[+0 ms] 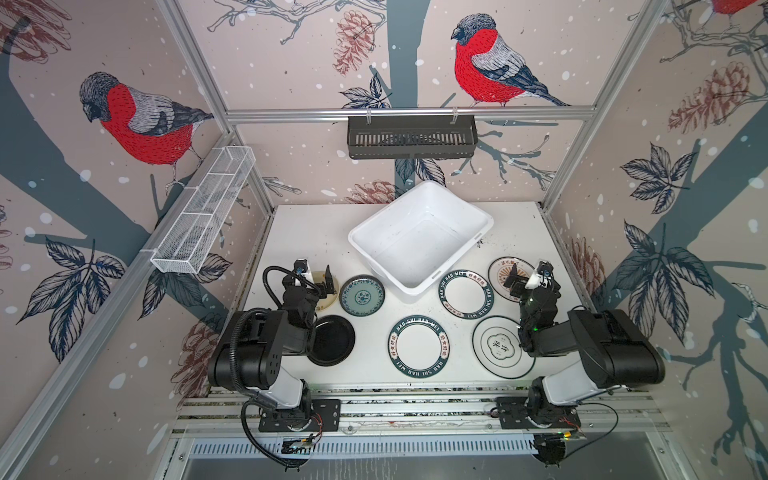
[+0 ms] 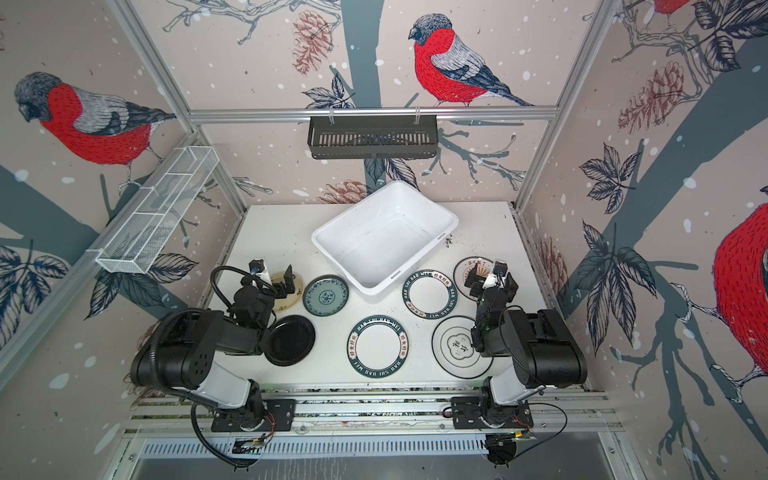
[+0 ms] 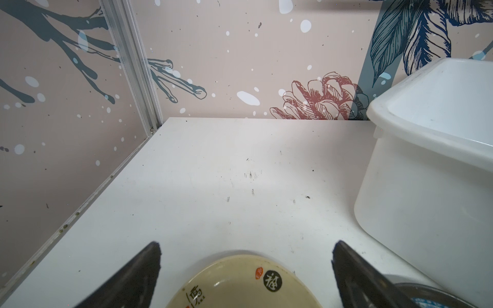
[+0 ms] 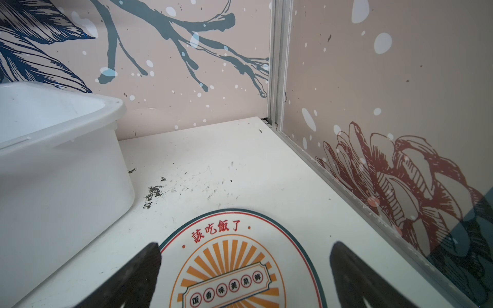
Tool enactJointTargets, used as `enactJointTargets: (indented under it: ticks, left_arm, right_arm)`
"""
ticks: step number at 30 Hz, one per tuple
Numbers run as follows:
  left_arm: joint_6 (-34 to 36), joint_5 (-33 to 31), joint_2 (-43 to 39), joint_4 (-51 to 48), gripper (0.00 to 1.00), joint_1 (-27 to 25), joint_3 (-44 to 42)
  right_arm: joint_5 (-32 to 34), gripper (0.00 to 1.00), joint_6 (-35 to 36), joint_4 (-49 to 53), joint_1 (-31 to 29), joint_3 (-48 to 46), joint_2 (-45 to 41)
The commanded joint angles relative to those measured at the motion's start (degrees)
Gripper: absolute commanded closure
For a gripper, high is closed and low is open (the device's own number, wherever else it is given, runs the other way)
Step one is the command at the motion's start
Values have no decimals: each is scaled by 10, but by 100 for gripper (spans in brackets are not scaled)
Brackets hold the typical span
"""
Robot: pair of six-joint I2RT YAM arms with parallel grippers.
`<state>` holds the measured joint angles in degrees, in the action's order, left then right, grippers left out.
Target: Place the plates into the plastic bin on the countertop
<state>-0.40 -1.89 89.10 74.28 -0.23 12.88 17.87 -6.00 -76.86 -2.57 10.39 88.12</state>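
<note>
The white plastic bin stands empty at the back of the countertop. Lying flat in front of it are the plates: cream-yellow, teal, black, two with lettered rims, an emblem one and a brown-patterned one. My left gripper hovers open over the cream-yellow plate. Above the brown-patterned plate my right gripper is open too. Neither holds anything.
A black slotted rack hangs on the back rail. A white wire mesh tray hangs on the left wall. Patterned walls and aluminium posts close in the countertop on three sides. The bin wall rises close beside each gripper.
</note>
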Motion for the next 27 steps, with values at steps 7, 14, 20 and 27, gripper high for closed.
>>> enactJointTargets:
  ticks: [7,14,20,27]
  left_arm:
    - [4,-12,-2,17,1,0,-2]
    - [3,-15,-50,-15,1,-1,-7]
    - [20,-9,-116,-206,1,-1,62]
    - [73,24,-181,-443,1,-1,162]
  right_arm:
    - [6,0,0,-13,-2,1,0]
    - [6,1,0,-13,-1,1,0]
    - [5,1,0,-13,-1,1,0]
    - [65,0,-4,38,-18,16,-23]
